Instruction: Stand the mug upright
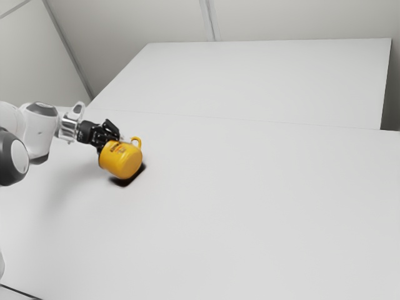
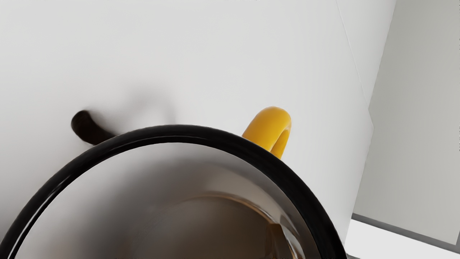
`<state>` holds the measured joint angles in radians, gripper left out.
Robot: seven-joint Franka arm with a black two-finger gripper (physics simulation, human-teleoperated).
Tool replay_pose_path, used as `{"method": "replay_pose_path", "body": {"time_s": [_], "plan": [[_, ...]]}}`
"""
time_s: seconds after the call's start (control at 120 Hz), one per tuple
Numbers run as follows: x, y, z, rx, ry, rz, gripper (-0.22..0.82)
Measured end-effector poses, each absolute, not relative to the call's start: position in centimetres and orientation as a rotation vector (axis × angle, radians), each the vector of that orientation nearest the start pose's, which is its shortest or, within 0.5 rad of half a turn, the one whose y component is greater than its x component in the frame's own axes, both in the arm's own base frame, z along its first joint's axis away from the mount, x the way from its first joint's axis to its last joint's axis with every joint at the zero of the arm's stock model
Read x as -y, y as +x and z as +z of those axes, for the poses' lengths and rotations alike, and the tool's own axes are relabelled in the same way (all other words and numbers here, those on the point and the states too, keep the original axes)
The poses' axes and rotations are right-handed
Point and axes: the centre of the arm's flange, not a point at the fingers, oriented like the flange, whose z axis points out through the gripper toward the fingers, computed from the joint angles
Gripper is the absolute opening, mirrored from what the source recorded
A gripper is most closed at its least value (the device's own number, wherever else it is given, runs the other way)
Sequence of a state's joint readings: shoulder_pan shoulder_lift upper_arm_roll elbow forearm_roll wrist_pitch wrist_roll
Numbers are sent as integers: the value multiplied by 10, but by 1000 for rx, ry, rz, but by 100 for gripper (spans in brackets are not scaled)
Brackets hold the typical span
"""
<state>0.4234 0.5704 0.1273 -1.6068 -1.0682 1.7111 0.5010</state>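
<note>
Tilting, the yellow mug (image 1: 120, 161) turns its dark rim (image 2: 179, 133) toward the gripper (image 1: 111, 136), near the exterior view's left. The white table (image 1: 250, 212) spreads widely toward the exterior view's right, its far edge well apart from the mug. The jaws are closed on the mug.

Exterior view: taken from the arm's (image 1: 39, 132) side, set well back and above the table (image 1: 250, 206), tilted down across it. Arm admitted at nine o'clock, mug (image 1: 120, 162) seen towards nine, nearer centre. Wrist view: shot from the arm's end, very near, aimed into the mug and past its rim (image 2: 179, 133) onto the table. Shared: mug, handle (image 2: 269, 122), table.
</note>
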Motion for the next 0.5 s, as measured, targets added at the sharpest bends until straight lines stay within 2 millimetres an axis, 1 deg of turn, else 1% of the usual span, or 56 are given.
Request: {"method": "replay_pose_path", "body": {"time_s": [0.1,0.192,0.233,0.3,0.375,0.458,0.5], "plan": [[-258,615,315,-472,2081,149,-14],[-251,619,329,-445,2093,168,-15],[-245,621,337,-424,2110,174,-15],[-221,630,356,-359,2170,173,-15],[-185,640,376,-269,2286,156,-14],[-149,647,386,-185,2446,115,-15],[-135,648,390,-152,2531,92,-15]]}}
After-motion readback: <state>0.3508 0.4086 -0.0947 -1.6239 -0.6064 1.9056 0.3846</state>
